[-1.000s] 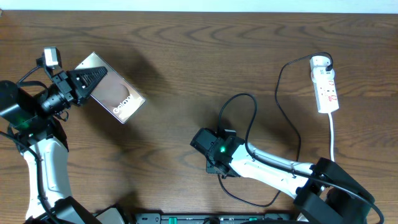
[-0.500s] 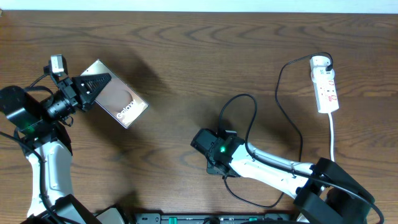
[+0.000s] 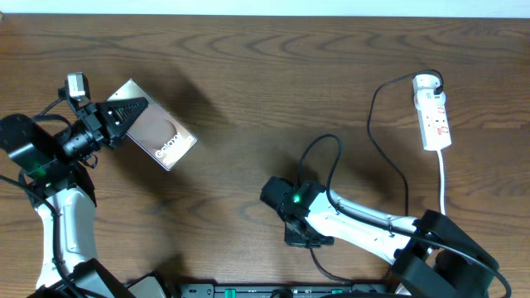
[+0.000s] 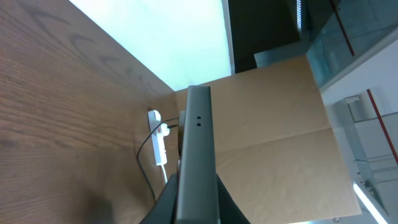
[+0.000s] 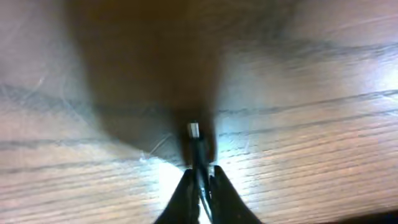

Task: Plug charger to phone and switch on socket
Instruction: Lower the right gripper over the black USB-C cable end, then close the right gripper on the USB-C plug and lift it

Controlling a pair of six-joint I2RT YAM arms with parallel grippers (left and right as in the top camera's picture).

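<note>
Your left gripper (image 3: 135,112) clamps the flat grey-silver phone (image 3: 166,136) at far left. Only the wrist view shows your right gripper (image 5: 200,172) pinching the thin black charger cable (image 5: 198,144) at its tip.

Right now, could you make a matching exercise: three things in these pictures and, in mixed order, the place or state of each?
Things:
1. flat grey-silver phone
2. white power strip
3. thin black charger cable

States:
A. far right of the table, no gripper on it
B. plug end pinched in the right gripper
C. gripped by the left gripper, at the left

Pairs: 1-C; 2-A; 3-B
</note>
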